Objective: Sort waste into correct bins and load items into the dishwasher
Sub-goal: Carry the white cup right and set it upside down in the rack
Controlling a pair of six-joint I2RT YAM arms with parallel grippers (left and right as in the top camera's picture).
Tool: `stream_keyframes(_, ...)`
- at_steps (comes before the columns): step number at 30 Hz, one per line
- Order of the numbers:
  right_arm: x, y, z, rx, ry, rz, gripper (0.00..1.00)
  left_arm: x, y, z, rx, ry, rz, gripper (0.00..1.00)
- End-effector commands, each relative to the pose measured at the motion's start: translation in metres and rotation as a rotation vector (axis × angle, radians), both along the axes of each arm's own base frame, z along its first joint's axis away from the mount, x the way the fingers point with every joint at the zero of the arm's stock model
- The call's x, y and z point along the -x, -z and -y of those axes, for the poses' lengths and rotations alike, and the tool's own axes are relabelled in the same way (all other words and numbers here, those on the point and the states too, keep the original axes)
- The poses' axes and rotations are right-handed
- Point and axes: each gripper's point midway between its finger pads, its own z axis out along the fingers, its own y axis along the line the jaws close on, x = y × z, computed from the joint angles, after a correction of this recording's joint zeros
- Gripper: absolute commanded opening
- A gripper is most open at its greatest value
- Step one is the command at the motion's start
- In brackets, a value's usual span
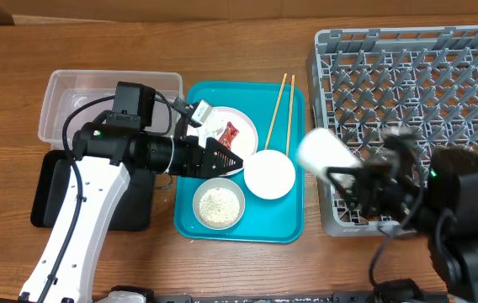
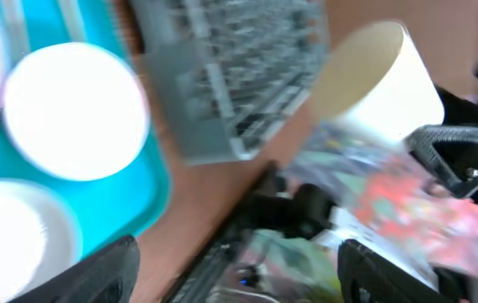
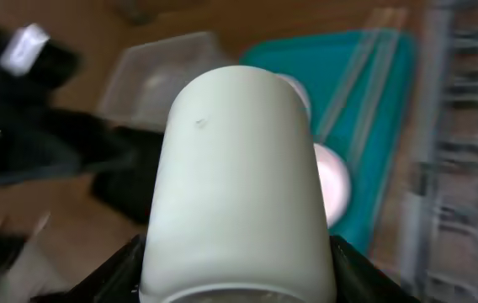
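**Cup held at the rack's edge**

A white cup [image 1: 326,151] is clamped, tilted, in the right gripper [image 3: 237,282] at centre right of the overhead frame, over the left edge of the grey dish rack [image 1: 416,84]. The left gripper [image 1: 225,157], fingers spread and empty, is held over the plate [image 1: 243,122] on the teal tray [image 1: 264,223].

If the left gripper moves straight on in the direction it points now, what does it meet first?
Probably the white bowl on the teal tray, just ahead of the left gripper. Its height is unclear, so it might pass above the bowl.
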Motion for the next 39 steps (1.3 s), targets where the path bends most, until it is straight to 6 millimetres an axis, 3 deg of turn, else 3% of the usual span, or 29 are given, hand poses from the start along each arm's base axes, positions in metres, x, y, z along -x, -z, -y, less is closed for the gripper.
stream_keyframes(1, 0.000, 0.031, 0.082, 0.226, 0.456, -0.140, 0.45, -0.007, 0.023, -0.016, -0.163, -0.070, -0.017, 0.74)
stream_keyframes(5, 0.021, 0.062, 0.105, 0.313, 0.601, -0.338, 0.46, -0.007, 0.029, -0.021, -0.208, -0.084, -0.024, 0.70)
stream_keyframes(10, 0.026, 0.091, 0.095, 0.335, 0.553, -0.538, 0.46, -0.004, 0.035, -0.026, -0.244, -0.091, -0.044, 0.70)
stream_keyframes(13, 0.021, 0.108, 0.093, 0.366, 0.537, -0.626, 0.66, -0.001, 0.035, -0.025, -0.248, -0.086, -0.055, 0.69)
stream_keyframes(19, 0.010, 0.127, 0.075, 0.331, 0.455, -0.724, 0.75, 0.007, 0.048, -0.021, -0.351, -0.051, -0.043, 0.69)
stream_keyframes(23, -0.003, 0.115, 0.074, 0.307, 0.460, -0.658, 0.94, 0.013, 0.061, -0.019, -0.484, -0.049, -0.032, 0.71)
stream_keyframes(26, -0.014, 0.089, 0.072, 0.277, 0.463, -0.570, 0.96, 0.014, 0.069, -0.021, -0.579, -0.074, -0.029, 0.73)
stream_keyframes(29, -0.020, 0.060, 0.071, 0.246, 0.463, -0.475, 0.93, 0.016, 0.073, -0.020, -0.626, -0.084, -0.023, 0.73)
stream_keyframes(31, -0.019, 0.052, 0.072, 0.240, 0.460, -0.445, 0.86, 0.017, 0.074, -0.019, -0.646, -0.093, -0.023, 0.73)
stream_keyframes(37, -0.008, 0.051, 0.072, 0.252, 0.440, -0.458, 0.71, 0.016, 0.076, -0.022, -0.671, -0.118, -0.030, 0.71)
stream_keyframes(39, -0.006, 0.052, 0.069, 0.241, 0.427, -0.466, 0.71, 0.016, 0.077, -0.025, -0.688, -0.134, -0.035, 0.70)
